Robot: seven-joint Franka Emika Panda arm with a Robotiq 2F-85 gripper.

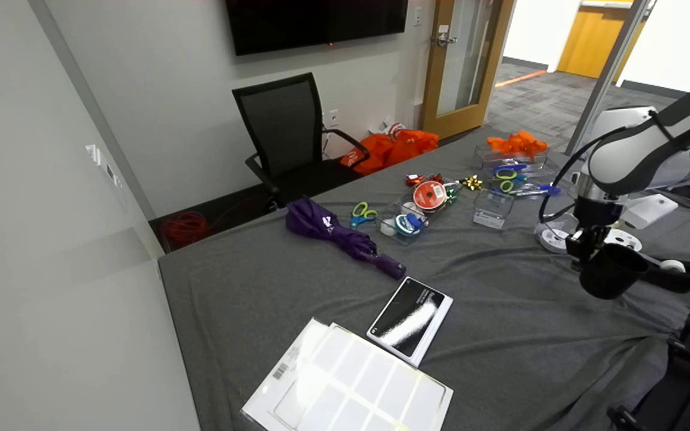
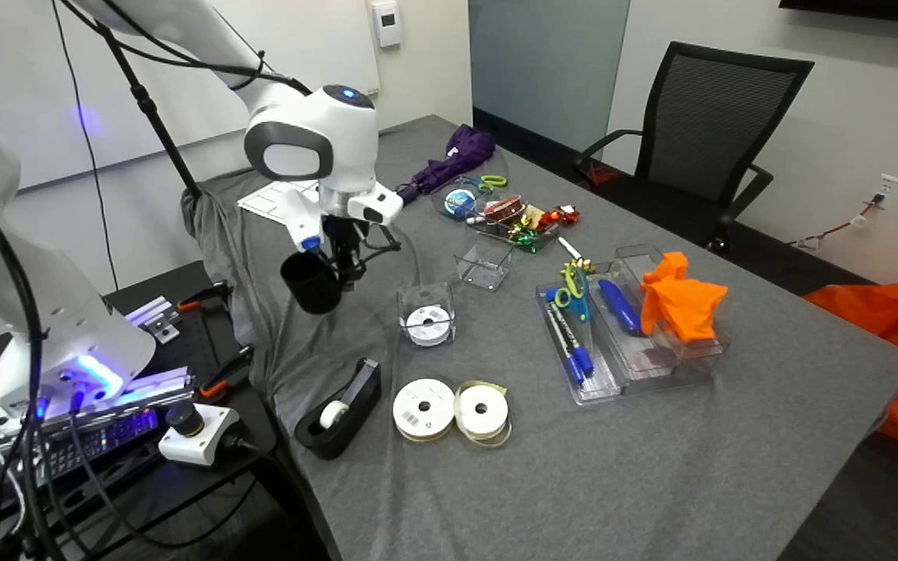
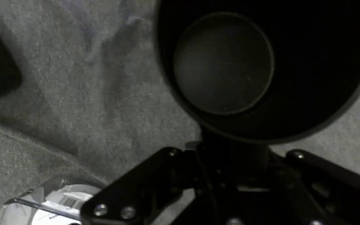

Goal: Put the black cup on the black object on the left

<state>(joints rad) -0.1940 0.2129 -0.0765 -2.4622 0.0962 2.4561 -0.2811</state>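
The cup (image 1: 611,275) is up in the air over the gray cloth (image 1: 249,287). It tips to one side, and in the wrist view you can look right down to its round bottom. The gripper (image 3: 233,150) is squeezed tight on the cup and holds it up. It is too dark there to tell just which part is pinched.

The black box (image 1: 411,317) lies flat on the cloth, well apart from the cup. It has a thin white edge and a shiny top. White sheets (image 1: 369,383) lie just beside it, and the end of the purple umbrella (image 1: 348,237) is near one corner.

In an exterior view, the tape holder (image 2: 354,427) sits near two white rolls (image 2: 412,414) that lie side by side. A clear box (image 2: 427,298) has one more roll (image 2: 418,333) in it. Pens (image 2: 570,343) are in the clear tray (image 2: 644,360), with an orange cloth (image 2: 681,304) at its other end. Past the gray cloth stands a chair (image 1: 282,120), with orange bags (image 1: 390,149) near it.
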